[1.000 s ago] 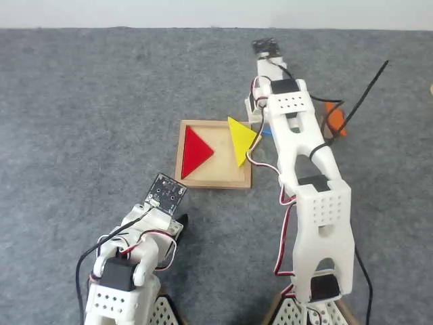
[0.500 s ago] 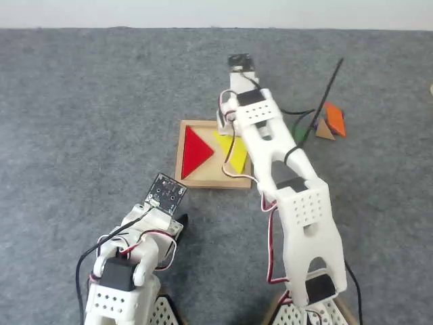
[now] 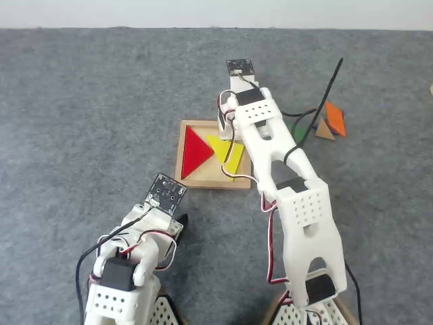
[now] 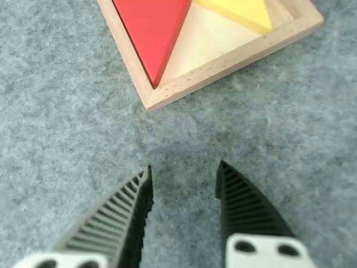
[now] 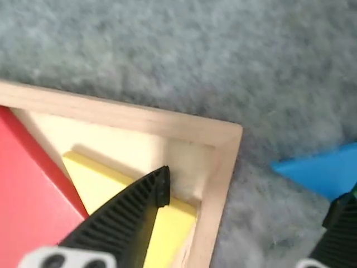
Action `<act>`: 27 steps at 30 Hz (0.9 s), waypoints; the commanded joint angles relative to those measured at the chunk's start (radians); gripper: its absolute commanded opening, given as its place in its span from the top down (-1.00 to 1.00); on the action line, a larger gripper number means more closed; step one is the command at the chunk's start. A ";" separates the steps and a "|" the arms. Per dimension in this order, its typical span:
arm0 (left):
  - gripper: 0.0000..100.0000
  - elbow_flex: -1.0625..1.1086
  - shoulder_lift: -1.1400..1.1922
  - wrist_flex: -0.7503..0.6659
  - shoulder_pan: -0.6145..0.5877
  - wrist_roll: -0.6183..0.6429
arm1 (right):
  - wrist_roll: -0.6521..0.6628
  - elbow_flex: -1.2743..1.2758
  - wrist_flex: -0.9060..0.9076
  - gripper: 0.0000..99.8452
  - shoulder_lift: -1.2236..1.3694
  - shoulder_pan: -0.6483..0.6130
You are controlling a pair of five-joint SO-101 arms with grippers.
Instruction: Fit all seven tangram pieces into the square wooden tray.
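The square wooden tray (image 3: 191, 180) lies mid-table. A red triangle (image 3: 195, 150) fills its left side, and a yellow triangle (image 3: 226, 153) lies beside it in the right half. My right arm (image 3: 270, 149) stretches over the tray's far right corner. Its gripper (image 5: 251, 192) is open: one finger (image 5: 128, 218) hovers over the yellow triangle (image 5: 106, 181), the other sits outside the tray rim (image 5: 220, 167). A blue piece (image 5: 318, 170) lies on the carpet just beyond that rim. My left gripper (image 4: 184, 184) is open and empty over carpet, short of the tray's near corner (image 4: 153, 97).
Loose pieces lie on the grey carpet to the right of the tray: an orange one (image 3: 335, 118), a tan triangle (image 3: 325, 131) and a green one (image 3: 298, 132) partly behind a black cable (image 3: 325, 95). The carpet's far edge runs along the back.
My right arm swung left, pushing the yellow triangle from over the tray's right rim into the tray, where it now lies beside the red one. The left arm has not moved.
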 commanded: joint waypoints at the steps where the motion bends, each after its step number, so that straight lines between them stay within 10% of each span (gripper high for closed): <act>1: 0.63 -0.013 -0.020 0.006 0.006 0.008 | -0.006 -0.041 0.048 0.11 -0.134 -0.008; 27: 0.63 -0.013 -0.020 0.006 0.006 0.008 | 0.247 0.212 0.099 0.11 -0.113 -0.054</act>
